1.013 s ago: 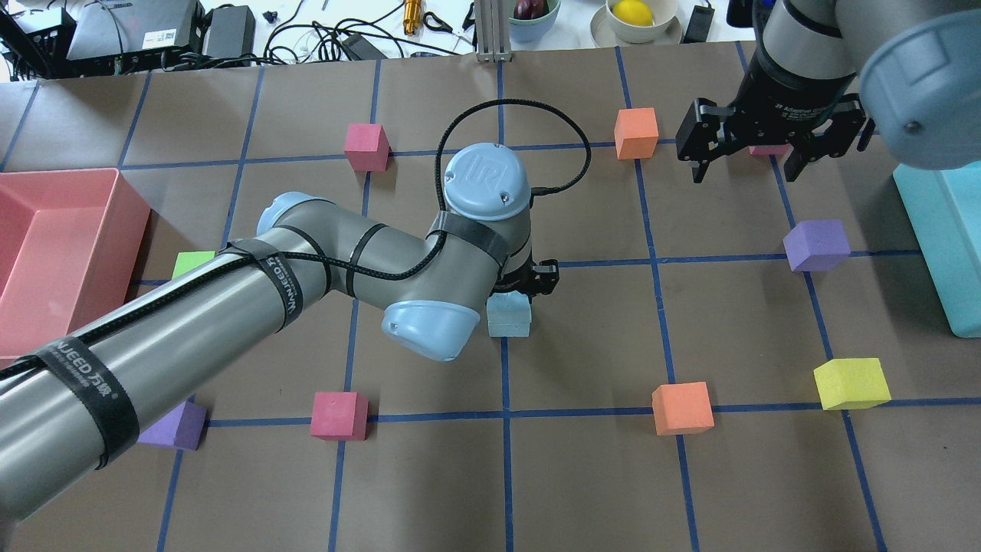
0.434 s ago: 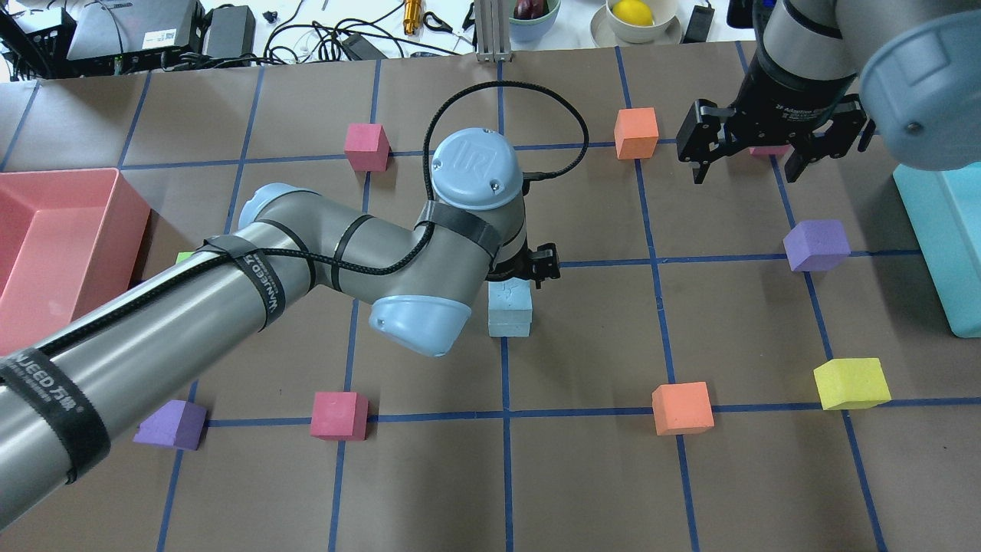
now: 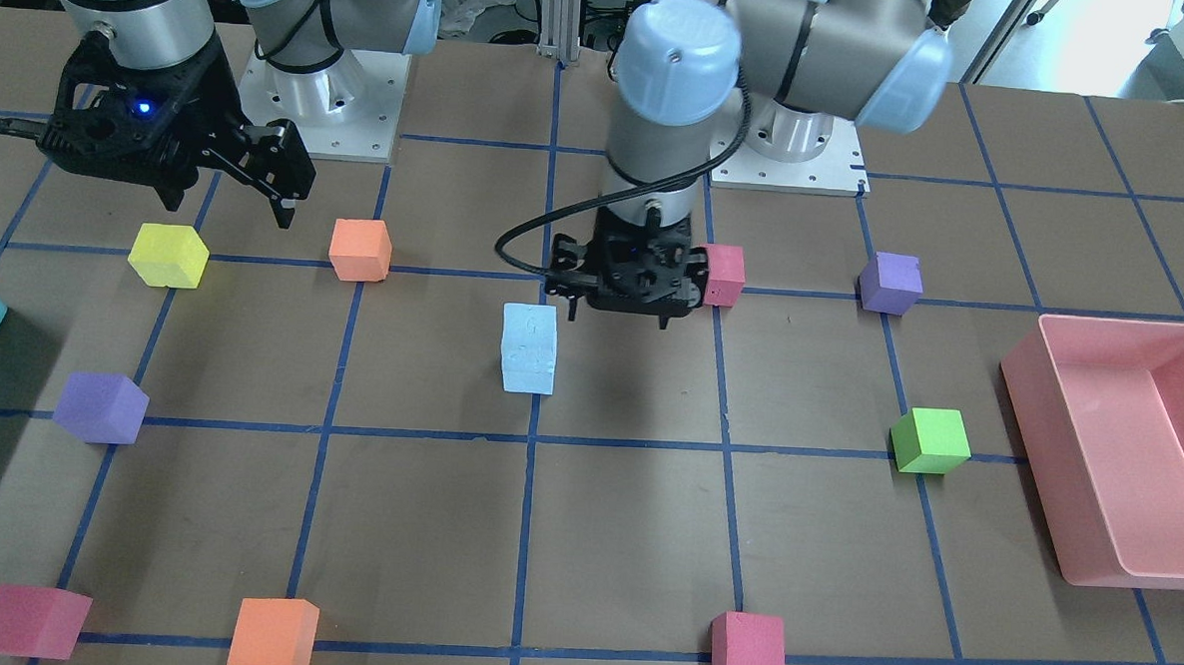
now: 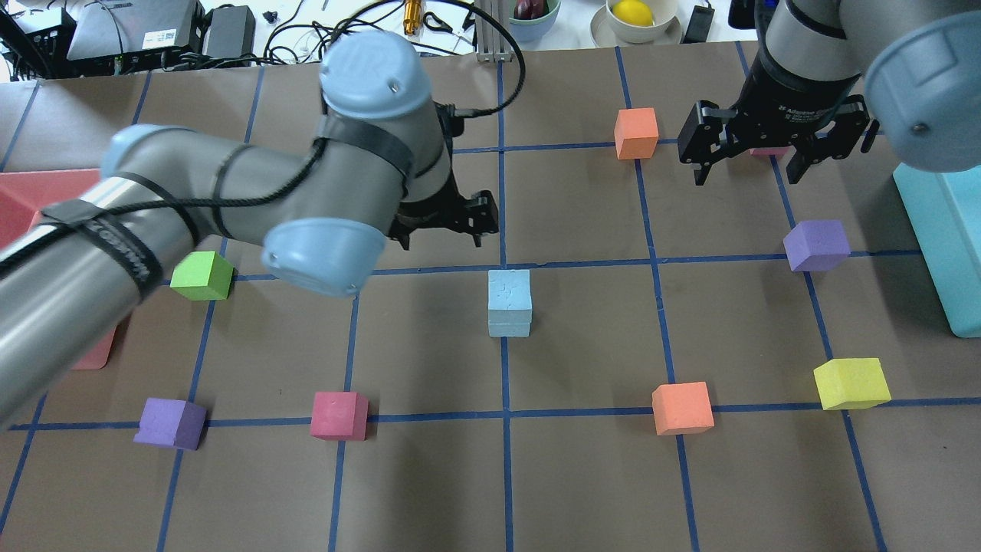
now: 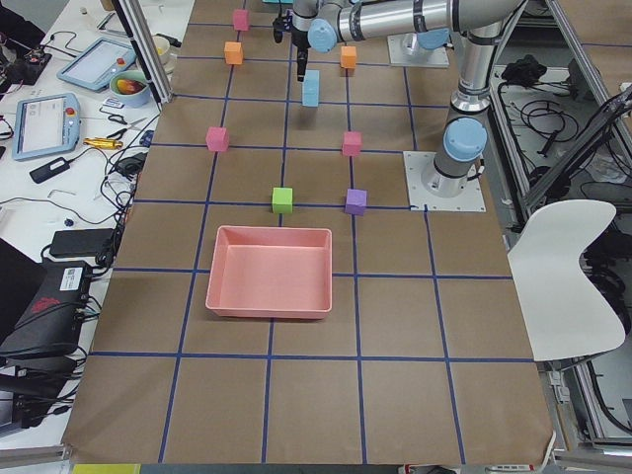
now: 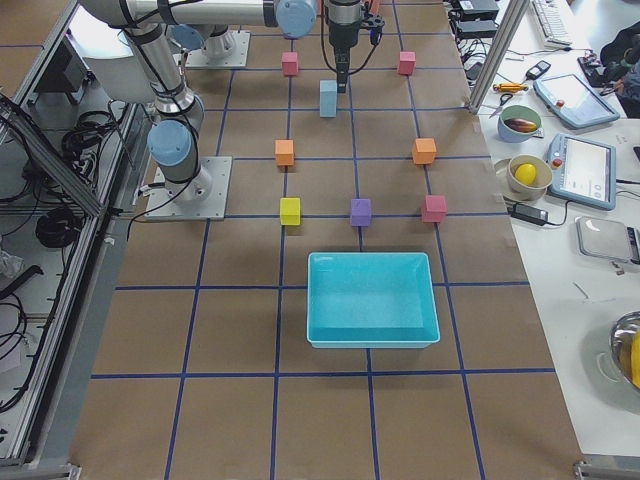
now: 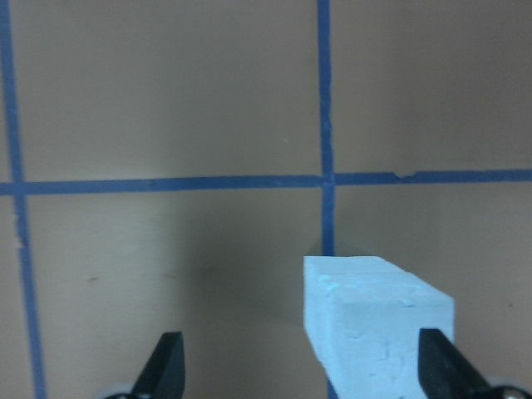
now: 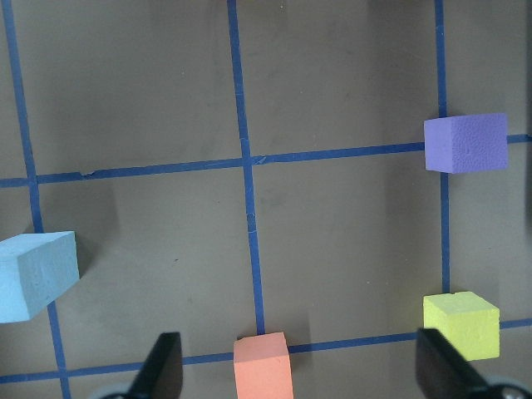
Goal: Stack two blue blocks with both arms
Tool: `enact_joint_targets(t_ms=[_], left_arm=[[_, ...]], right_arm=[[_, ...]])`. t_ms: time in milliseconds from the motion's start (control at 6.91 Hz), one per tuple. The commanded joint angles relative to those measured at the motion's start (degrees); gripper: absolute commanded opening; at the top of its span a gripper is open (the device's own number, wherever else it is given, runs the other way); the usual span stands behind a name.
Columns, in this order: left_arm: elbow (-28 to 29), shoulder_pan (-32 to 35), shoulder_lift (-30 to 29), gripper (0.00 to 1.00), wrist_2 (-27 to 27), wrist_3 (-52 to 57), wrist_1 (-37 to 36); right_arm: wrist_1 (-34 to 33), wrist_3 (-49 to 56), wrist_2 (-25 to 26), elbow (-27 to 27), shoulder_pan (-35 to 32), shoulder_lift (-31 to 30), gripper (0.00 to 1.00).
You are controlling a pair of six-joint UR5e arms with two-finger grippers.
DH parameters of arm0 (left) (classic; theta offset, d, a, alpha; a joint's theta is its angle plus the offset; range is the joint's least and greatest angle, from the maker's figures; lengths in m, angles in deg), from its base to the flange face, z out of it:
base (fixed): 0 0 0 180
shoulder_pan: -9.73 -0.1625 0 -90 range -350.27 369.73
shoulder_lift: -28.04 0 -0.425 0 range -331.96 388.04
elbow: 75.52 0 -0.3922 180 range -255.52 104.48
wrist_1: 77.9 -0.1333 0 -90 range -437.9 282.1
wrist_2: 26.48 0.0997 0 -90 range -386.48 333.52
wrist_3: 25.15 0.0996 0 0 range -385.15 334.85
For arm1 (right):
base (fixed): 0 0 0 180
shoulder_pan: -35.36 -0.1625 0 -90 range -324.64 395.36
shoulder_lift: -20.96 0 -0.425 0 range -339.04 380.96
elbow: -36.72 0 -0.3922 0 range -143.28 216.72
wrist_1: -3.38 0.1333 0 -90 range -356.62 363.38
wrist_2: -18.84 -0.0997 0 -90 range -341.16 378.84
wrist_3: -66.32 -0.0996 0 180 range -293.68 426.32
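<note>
The two blue blocks stand stacked at the table's middle, the upper blue block (image 4: 510,289) squarely on the lower blue block (image 4: 509,329). The stack also shows in the front view (image 3: 529,350) and in both side views (image 5: 311,87) (image 6: 328,98). My left gripper (image 4: 441,239) is open and empty, raised beside the stack and apart from it. In its wrist view the upper block (image 7: 378,324) sits low right between the spread fingers (image 7: 166,366). My right gripper (image 4: 745,175) is open and empty at the far right, over the table.
A pink tray (image 3: 1029,392) stands at my left, a teal bin (image 4: 939,245) at my right. Loose cubes ring the stack: orange (image 4: 636,133) (image 4: 682,408), yellow (image 4: 851,382), purple (image 4: 816,245) (image 4: 170,423), green (image 4: 201,275), magenta (image 4: 339,415).
My left gripper has lifted off the upper blue block and moved up and a little aside, leaving the stack standing alone. The right arm has barely moved.
</note>
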State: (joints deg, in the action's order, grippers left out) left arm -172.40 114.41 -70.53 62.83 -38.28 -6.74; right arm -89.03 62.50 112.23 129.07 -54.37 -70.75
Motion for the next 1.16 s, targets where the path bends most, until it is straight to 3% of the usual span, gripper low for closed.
enact_joint_targets(t_ms=[0,289,434,1013], left_arm=[[9.14,-12.34,4.78,1.0,0.33,14.73,16.07],[9.0,-15.9,7.86,1.0,4.0,17.78,15.15],[8.91,-15.65,8.04,1.0,3.76,17.0,15.05],[6.63,-16.08,7.61,1.0,2.09,16.92,11.36]], right_arm=[[2.82,0.03,-0.66,-0.32,-0.1,-0.23,1.0],[4.43,0.38,-1.62,-0.24,-0.45,-0.32,1.0],[4.43,0.12,-5.28,-0.32,-0.54,-0.23,1.0],[4.96,2.58,-5.41,0.29,-0.45,-0.23,1.0]])
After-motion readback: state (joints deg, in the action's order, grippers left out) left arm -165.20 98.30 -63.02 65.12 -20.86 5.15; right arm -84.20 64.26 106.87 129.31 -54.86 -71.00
